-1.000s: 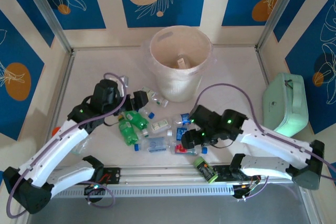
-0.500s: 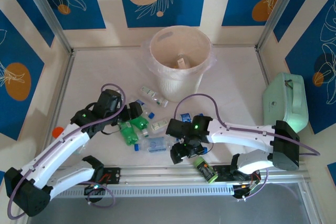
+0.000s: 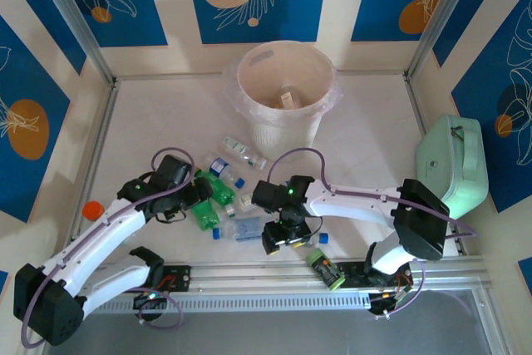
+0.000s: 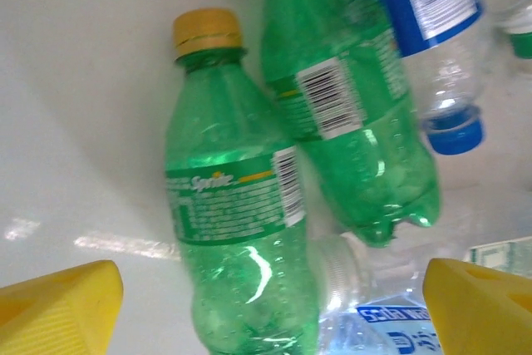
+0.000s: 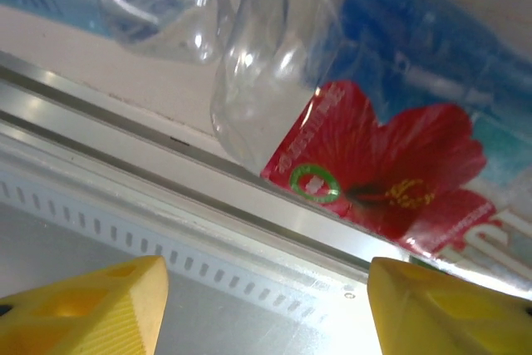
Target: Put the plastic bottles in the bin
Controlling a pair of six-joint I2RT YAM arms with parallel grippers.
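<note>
- Near the cream table's (image 3: 141,122) front edge, we see small plastic bottles (image 3: 246,228) scattered.
- Our left gripper (image 4: 270,305) hangs wide open, empty, over a green yellow-capped plastic bottle (image 4: 237,230).
- Our right gripper (image 5: 266,305) gapes empty above a clear red-labelled bottle (image 5: 274,106) beside the metal rail (image 5: 166,176).
- The round cream-white plastic bin (image 3: 283,139) stands near the far edge.

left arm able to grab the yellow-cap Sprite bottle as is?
Probably yes: the left gripper is open over the Sprite bottle, bare table on one side; the second green bottle touching it may crowd one finger.
</note>
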